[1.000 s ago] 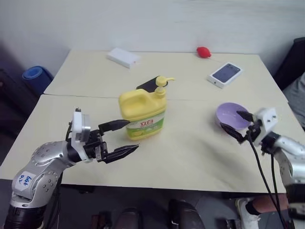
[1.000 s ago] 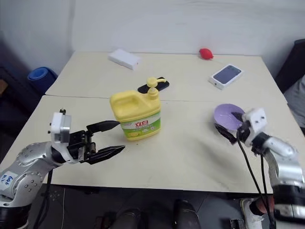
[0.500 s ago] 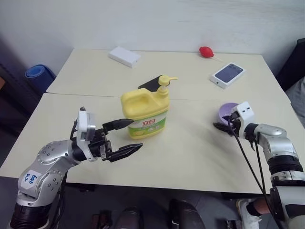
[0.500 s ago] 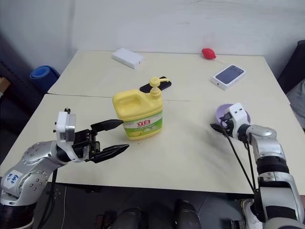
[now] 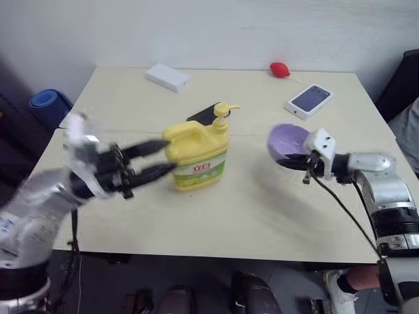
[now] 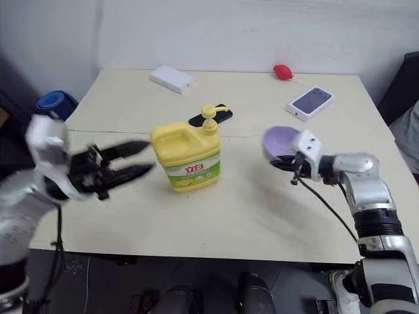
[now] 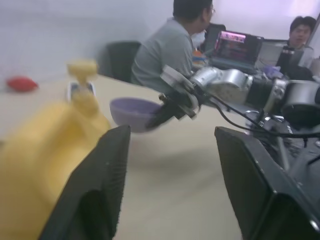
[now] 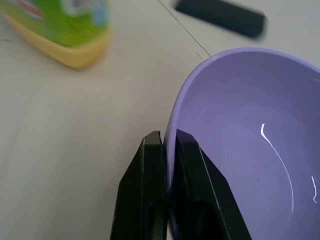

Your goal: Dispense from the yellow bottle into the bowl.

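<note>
With its two black fingers pinched on the rim, the right gripper holds the small round lavender plastic bowl clear of the pale table, tilted, to the side of the squat yellow plastic pump jug. The left gripper hovers beside the jug's handle side, fingers apart, nothing gripped. Step in hand looks like positioning the bowl. Next: bowl under the pump spout, left gripper onto the pump head to press.

Right gripper pinched shut; left gripper seemingly parted, blurred.
</note>
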`<action>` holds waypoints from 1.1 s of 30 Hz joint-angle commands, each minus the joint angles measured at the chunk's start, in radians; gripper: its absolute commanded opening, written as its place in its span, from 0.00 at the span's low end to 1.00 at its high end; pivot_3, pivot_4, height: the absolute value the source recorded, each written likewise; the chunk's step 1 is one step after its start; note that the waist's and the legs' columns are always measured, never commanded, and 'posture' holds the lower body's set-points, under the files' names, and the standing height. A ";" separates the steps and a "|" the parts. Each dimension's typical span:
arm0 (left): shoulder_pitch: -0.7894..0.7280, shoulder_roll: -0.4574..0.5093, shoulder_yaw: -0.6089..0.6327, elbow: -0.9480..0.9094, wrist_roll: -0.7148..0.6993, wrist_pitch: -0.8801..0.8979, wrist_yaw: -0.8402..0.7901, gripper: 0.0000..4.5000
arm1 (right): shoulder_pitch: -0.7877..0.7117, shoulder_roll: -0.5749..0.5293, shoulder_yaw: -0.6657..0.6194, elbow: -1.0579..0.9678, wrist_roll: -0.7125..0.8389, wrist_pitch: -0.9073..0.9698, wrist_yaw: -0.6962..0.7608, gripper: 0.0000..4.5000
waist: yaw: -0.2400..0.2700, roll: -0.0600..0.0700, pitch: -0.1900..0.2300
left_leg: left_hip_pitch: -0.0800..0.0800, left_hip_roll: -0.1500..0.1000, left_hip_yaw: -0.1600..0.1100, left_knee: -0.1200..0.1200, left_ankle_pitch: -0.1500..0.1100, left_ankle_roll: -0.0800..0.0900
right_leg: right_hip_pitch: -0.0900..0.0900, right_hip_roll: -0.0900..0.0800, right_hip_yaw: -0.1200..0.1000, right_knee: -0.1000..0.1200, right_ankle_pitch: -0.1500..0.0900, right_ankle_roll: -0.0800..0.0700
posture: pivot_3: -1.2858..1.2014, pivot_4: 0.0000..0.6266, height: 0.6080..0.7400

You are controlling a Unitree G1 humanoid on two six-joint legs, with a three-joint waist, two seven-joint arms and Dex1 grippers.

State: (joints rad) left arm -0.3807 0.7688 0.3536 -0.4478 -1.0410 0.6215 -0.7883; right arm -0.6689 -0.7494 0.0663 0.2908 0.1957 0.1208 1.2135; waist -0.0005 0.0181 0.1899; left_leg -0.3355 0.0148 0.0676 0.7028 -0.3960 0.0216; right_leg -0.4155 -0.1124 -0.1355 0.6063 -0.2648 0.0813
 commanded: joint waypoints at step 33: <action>-0.653 -0.351 -0.447 0.647 0.628 -0.101 0.000 0.01 | -0.324 0.080 0.121 -0.019 -0.045 0.084 0.090 0.00 | 0.001 -0.004 0.002 | -0.020 -0.003 -0.002 0.013 0.001 0.002 | -0.015 -0.001 -0.013 0.007 0.001 0.001 | 0.52 0.24 1.00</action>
State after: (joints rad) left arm -1.0340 0.4280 -0.0895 0.1984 -0.4421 0.4974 -0.8139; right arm -0.9642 -0.6653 0.2116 0.3150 0.1419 0.2199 1.2958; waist 0.0003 0.0145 0.1917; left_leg -0.3557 0.0122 0.0655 0.7157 -0.3950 0.0233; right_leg -0.4301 -0.1132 -0.1485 0.6133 -0.2640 0.0828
